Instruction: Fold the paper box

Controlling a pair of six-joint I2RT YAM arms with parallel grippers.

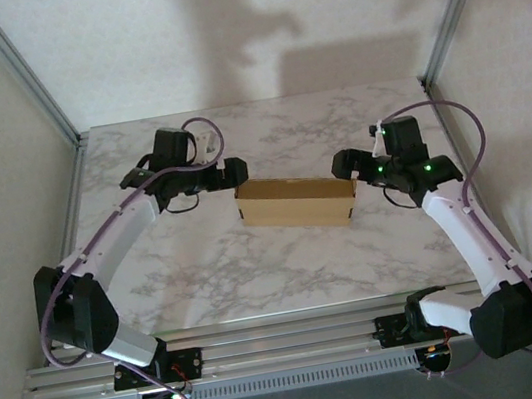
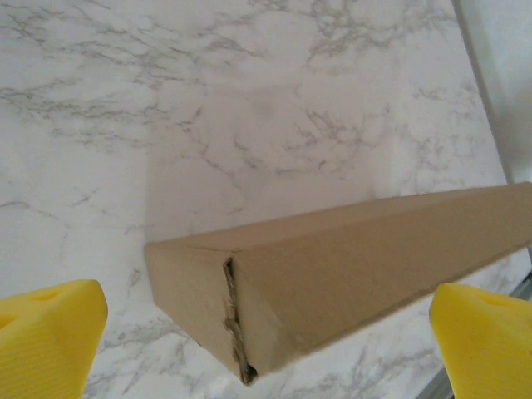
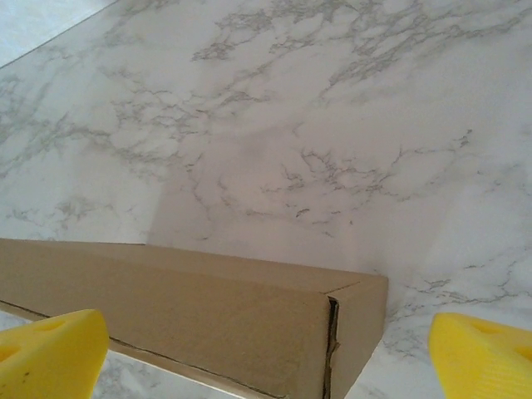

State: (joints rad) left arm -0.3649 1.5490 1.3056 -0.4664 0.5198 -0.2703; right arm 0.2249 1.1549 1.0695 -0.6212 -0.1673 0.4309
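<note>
The paper box [image 1: 297,202] is a slim brown cardboard box, folded shut, lying in the middle of the marble table. My left gripper [image 1: 232,171] hovers just off its left end, open, yellow fingertips [image 2: 50,341] spread wide of the box's end face [image 2: 216,307]. My right gripper [image 1: 343,163] hovers by the right end, also open, its fingertips [image 3: 482,353] flanking the box corner [image 3: 332,316] without touching it. Nothing is held by either gripper.
The marble table [image 1: 206,270] is bounded by aluminium frame posts [image 1: 23,71] at the back corners and white walls. A rail [image 1: 289,343] with the arm bases runs along the near edge.
</note>
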